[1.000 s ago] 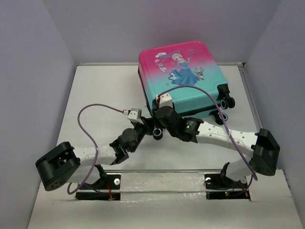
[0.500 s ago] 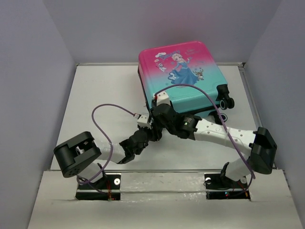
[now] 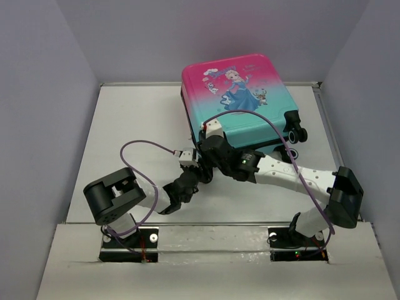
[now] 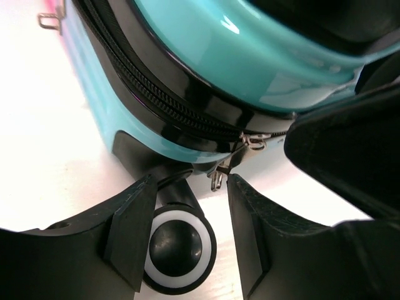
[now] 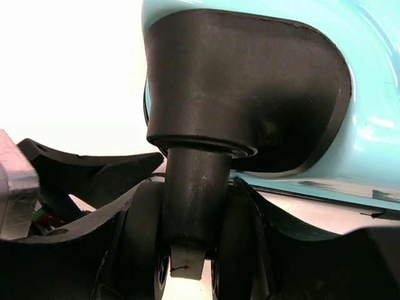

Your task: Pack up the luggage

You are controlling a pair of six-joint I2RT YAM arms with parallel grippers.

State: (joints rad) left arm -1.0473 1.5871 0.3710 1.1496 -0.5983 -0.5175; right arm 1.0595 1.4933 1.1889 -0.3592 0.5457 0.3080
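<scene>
The luggage [image 3: 240, 94] lies flat and zipped at the back of the table, its pink-to-teal shell with the princess facing up. My right gripper [image 3: 205, 145] is at its near left corner, shut on a black twin wheel [image 5: 190, 187] under the teal shell; the jaws [image 5: 190, 212] press both sides of it. Just below, my left gripper [image 3: 201, 169] stands open. A second black-and-white wheel [image 4: 178, 247] sits between its fingers [image 4: 128, 231], and a metal zipper pull [image 4: 220, 175] hangs free just ahead of the fingertips. The zipper seam [image 4: 156, 94] is closed.
Two more wheels [image 3: 299, 134] stick out at the luggage's right near corner. Grey walls close in the white table [image 3: 137, 119] on three sides. Purple cables loop over both arms. The two grippers crowd each other at the same corner.
My left gripper has opened from shut. Its arm has folded, the elbow swinging right and back toward the base. The right gripper shifted slightly left and kept its hold on the wheel.
</scene>
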